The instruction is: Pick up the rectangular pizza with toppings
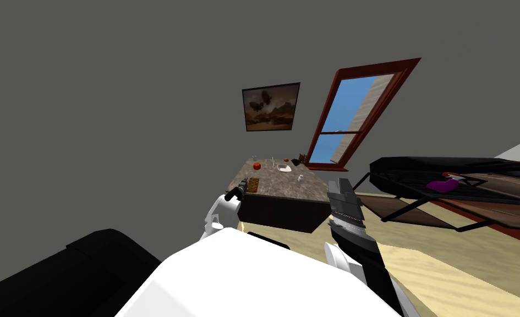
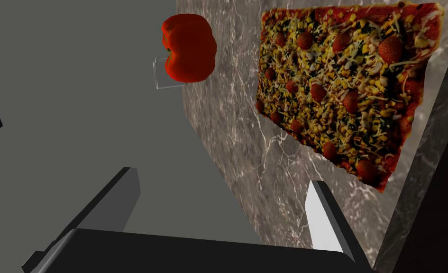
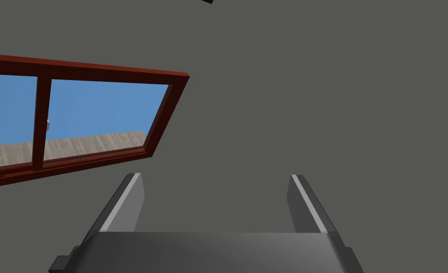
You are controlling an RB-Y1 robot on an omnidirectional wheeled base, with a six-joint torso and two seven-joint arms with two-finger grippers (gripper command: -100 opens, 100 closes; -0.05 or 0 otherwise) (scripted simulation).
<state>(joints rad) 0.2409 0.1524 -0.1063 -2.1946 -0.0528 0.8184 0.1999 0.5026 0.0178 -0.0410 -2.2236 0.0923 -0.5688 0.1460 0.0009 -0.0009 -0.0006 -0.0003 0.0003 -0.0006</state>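
Note:
The rectangular pizza, covered with cheese, corn and red slices, lies flat on a marbled table top near its front corner; in the head view the pizza is a small brown rectangle. My left gripper is open, just short of the pizza's near edge, one finger over the table and the other off its side. In the head view the left gripper sits at the table's left front corner. My right gripper is open and empty, raised at the right arm.
A red bell pepper stands farther along the table beside a clear glass. A plate and small items occupy the table's far half. A black-framed rack with a purple object stands to the right, a black sofa to the left.

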